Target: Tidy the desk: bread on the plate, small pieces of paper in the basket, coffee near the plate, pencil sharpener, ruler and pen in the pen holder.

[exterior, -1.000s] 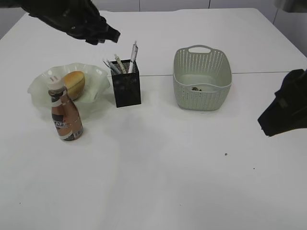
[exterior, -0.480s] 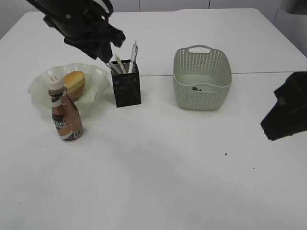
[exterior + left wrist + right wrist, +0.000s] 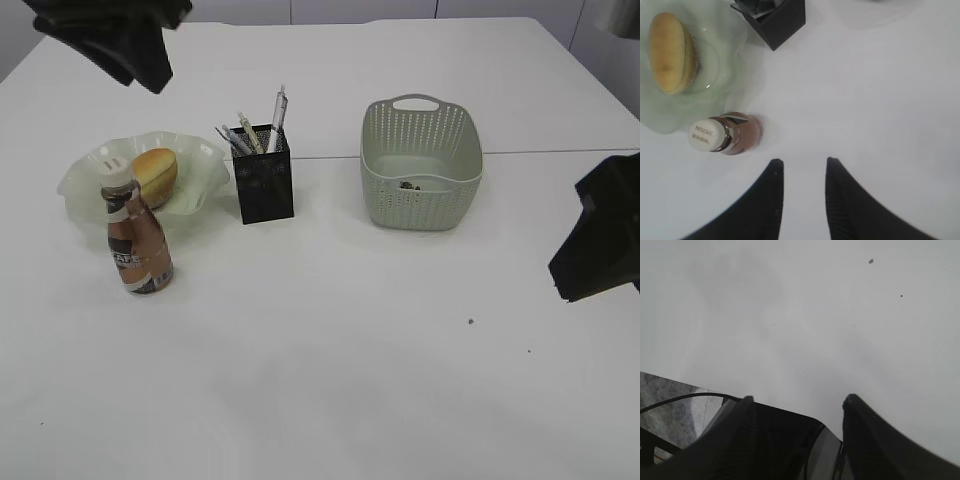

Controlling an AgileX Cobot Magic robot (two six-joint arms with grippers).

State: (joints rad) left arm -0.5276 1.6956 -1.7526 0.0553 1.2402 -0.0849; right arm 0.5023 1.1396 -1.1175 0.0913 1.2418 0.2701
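Note:
The bread [image 3: 155, 175] lies in the pale green plate [image 3: 85, 185]. Just in front of the plate stands the coffee [image 3: 138, 245]. Several pens [image 3: 277, 108] stick out of the black pen holder [image 3: 265, 185]. I cannot pick out the ruler or the pencil sharpener. Small pieces of paper [image 3: 408, 185] lie in the basket [image 3: 420, 165]. My left gripper [image 3: 804, 162] hangs high over the desk near the coffee [image 3: 722, 135], open and empty. At the desk's right edge my right gripper [image 3: 797, 401] is open over bare desk [image 3: 805, 325].
The left arm [image 3: 110, 40] is raised at the back left and the right arm [image 3: 600, 240] sits at the right edge. Tiny dark specks [image 3: 471, 321] lie on the white tabletop in front of the basket.
My left arm has pulled away from above the pen holder, up and to the back left. The right gripper's jaws have spread wider, and that arm has drifted slightly right.

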